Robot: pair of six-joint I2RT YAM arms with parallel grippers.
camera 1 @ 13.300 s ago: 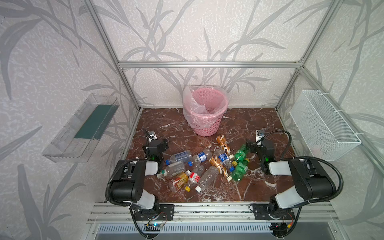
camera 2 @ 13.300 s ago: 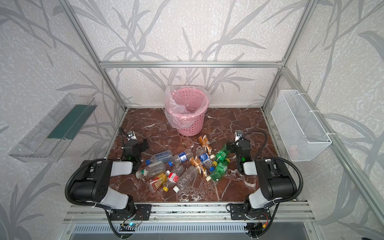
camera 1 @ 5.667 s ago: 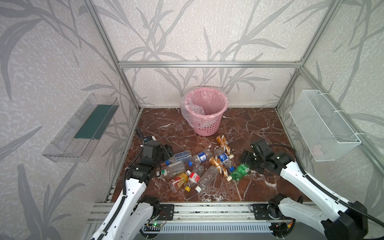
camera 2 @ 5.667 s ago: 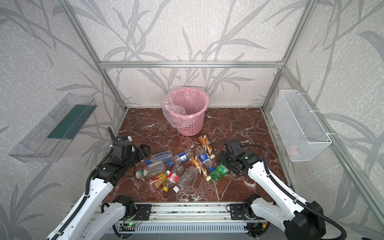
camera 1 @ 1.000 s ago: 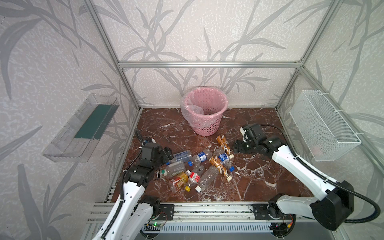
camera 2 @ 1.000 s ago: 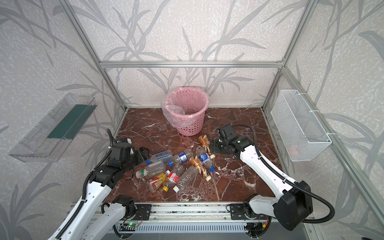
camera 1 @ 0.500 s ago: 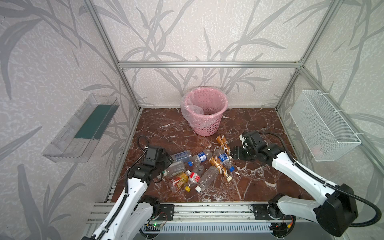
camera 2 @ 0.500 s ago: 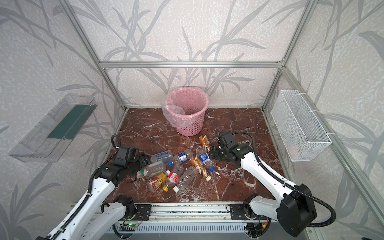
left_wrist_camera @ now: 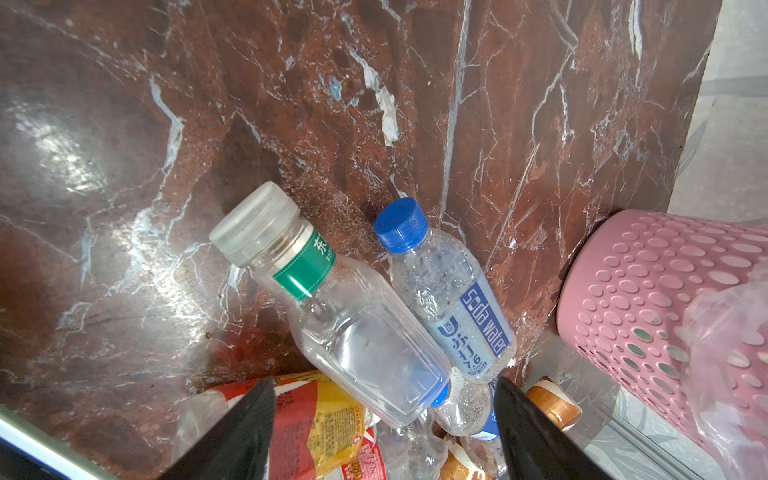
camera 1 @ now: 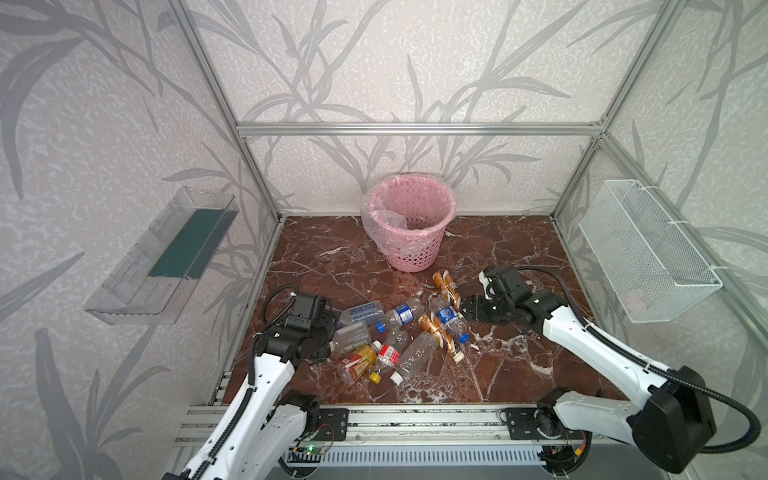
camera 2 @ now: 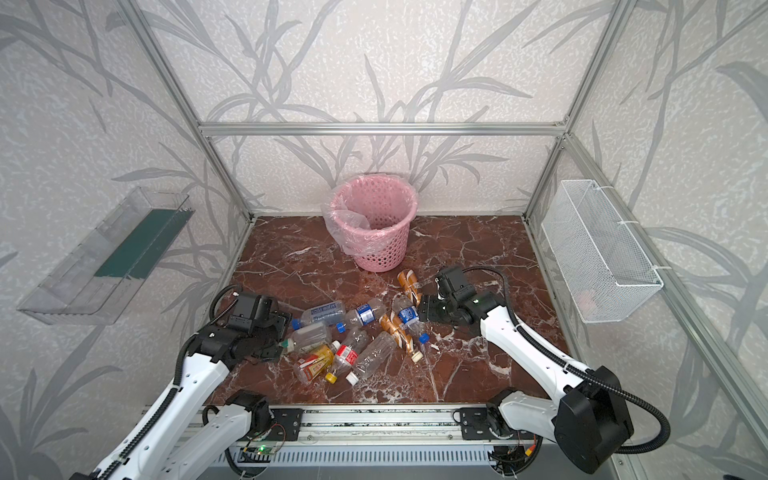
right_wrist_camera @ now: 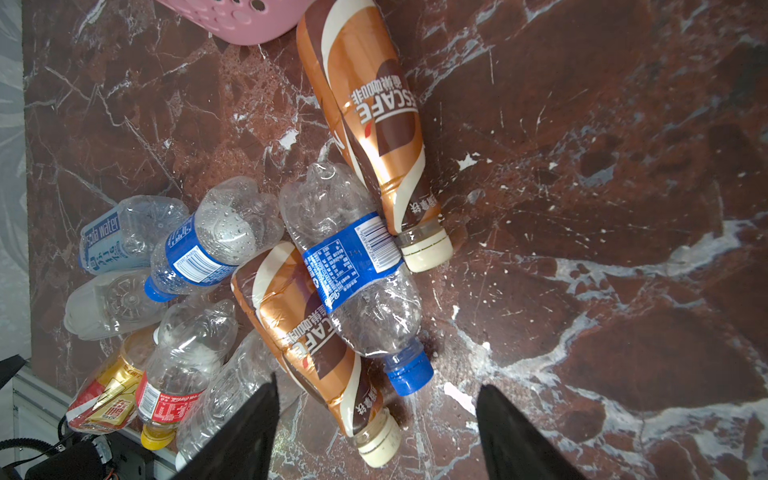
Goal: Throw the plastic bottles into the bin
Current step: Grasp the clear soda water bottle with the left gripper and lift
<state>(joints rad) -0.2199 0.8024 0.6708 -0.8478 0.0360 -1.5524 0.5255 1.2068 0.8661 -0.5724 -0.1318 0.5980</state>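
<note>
Several plastic bottles (camera 1: 405, 313) lie in a heap at the middle of the marble floor. The pink bin (camera 1: 409, 245) stands behind them, and also shows as the bin (left_wrist_camera: 648, 299). My left gripper (camera 1: 330, 332) is open at the heap's left edge. The base of a clear bottle with a green neck band (left_wrist_camera: 365, 345) lies between the fingers of the left gripper (left_wrist_camera: 382, 384), untouched. My right gripper (camera 1: 467, 309) is open at the heap's right edge. In its wrist view the right gripper (right_wrist_camera: 376, 384) hangs over the cap end of an orange-brown bottle (right_wrist_camera: 307, 332), beside a blue-labelled one (right_wrist_camera: 353, 266).
A white wire basket (camera 1: 648, 257) hangs on the right wall and a clear acrylic tray (camera 1: 162, 257) on the left wall. An aluminium rail (camera 1: 415, 419) runs along the front edge. Another orange-brown bottle (right_wrist_camera: 370, 104) lies between the heap and the bin.
My right gripper has come from the right side of the floor, down and left to the heap's right edge. The left gripper has shifted forward onto the clear bottle. The green bottles seen earlier are gone from the floor.
</note>
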